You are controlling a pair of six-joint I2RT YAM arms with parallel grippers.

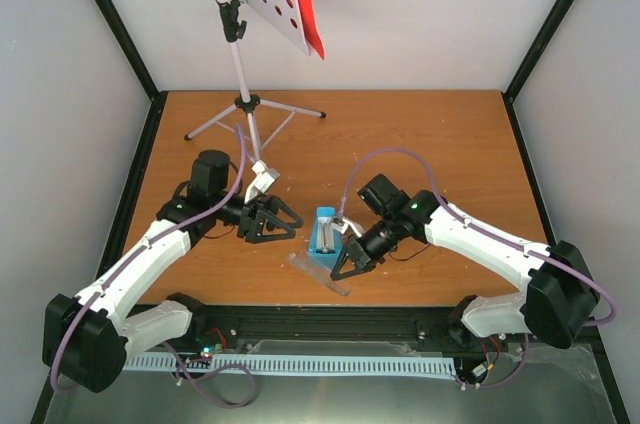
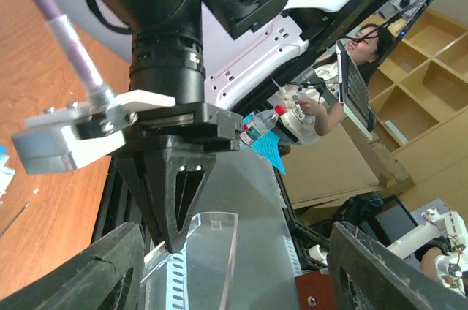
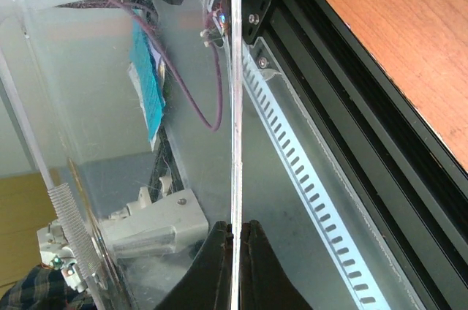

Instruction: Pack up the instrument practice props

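Top view: blue metronome (image 1: 325, 231) sits mid-table just beyond a clear plate (image 1: 320, 276), long axis running near-to-far. Left gripper (image 1: 274, 220) is just beside it on its left, jaws apart, nothing held. Right gripper (image 1: 346, 262) is at its near-right corner and looks nearer. Music stand (image 1: 240, 64) with red sheet (image 1: 312, 14) is at the far edge of the table (image 1: 430, 134), well apart. No green sheet seen.

Left wrist: own fingers spread wide, empty; right gripper opposite, tips on the clear plate. Nothing in between.

Right wrist: fingers pinched closed on the plate's thin edge; metronome out of view.
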